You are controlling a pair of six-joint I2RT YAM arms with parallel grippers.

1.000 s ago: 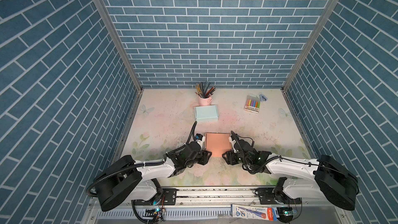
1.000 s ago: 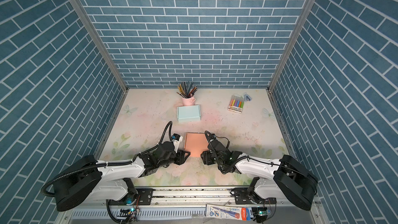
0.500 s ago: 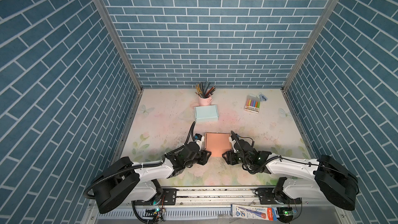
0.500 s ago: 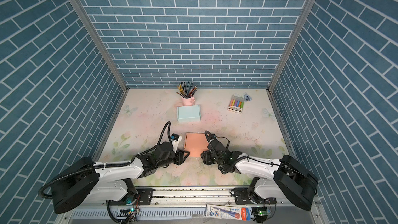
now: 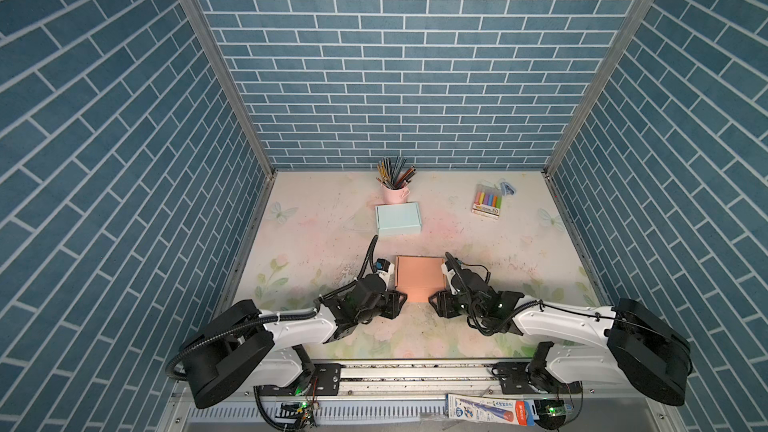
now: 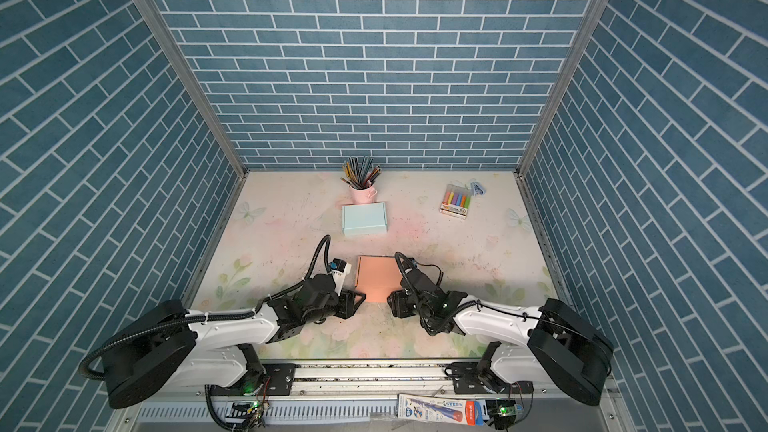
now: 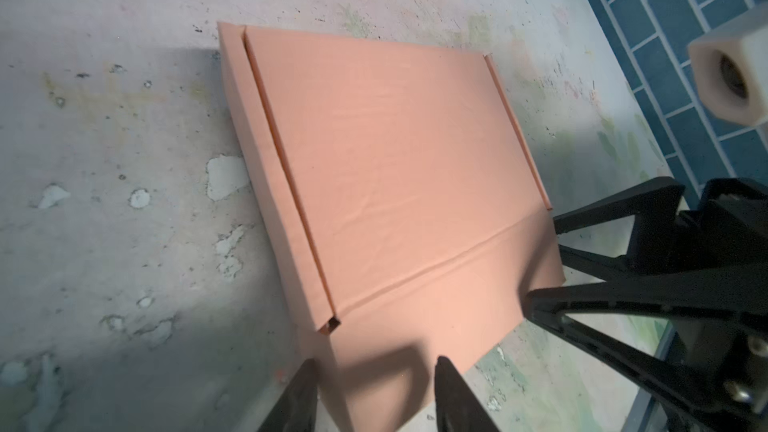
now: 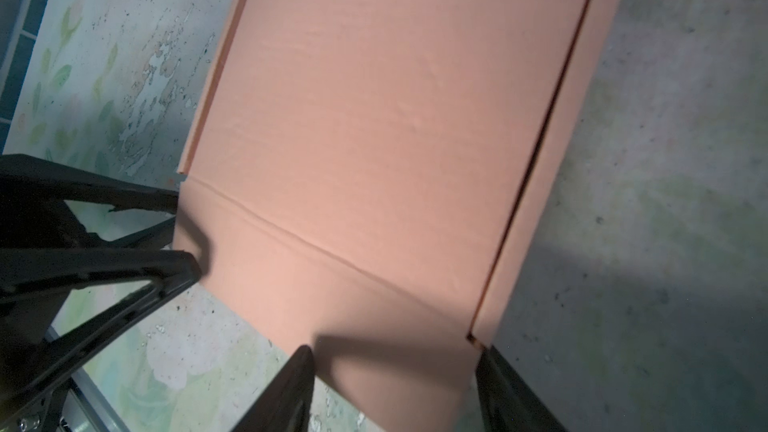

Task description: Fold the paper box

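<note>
The salmon paper box (image 5: 419,276) lies flat on the table (image 5: 324,251) in the near middle. In both top views it sits between the left gripper (image 5: 400,302) and the right gripper (image 5: 434,303), which reach in at its near corners from either side. Only the top views show the far half of the table. There a pale blue box (image 5: 398,219) lies just in front of a pink cup (image 5: 395,194) full of pencils, and a pack of markers (image 5: 487,201) sits well off to the far right. Only the wrist views show how the paper box is made up. Its top panel is laid down between two narrow side walls (image 7: 270,168), and a crease (image 7: 440,265) runs across it. A flap (image 7: 436,309) sticks out flat toward the near edge. In the left wrist view the left gripper (image 7: 376,367) is released, its jaws standing apart over the flap's left corner and throwing shadows on the cardboard. The right gripper shows there too, across the flap. In the right wrist view the right gripper (image 8: 395,351) is likewise released, spread across the flap's right corner, with one fingertip (image 8: 486,357) just beside the end of the right wall. From these views I cannot tell whether any fingertip touches the cardboard.
</note>
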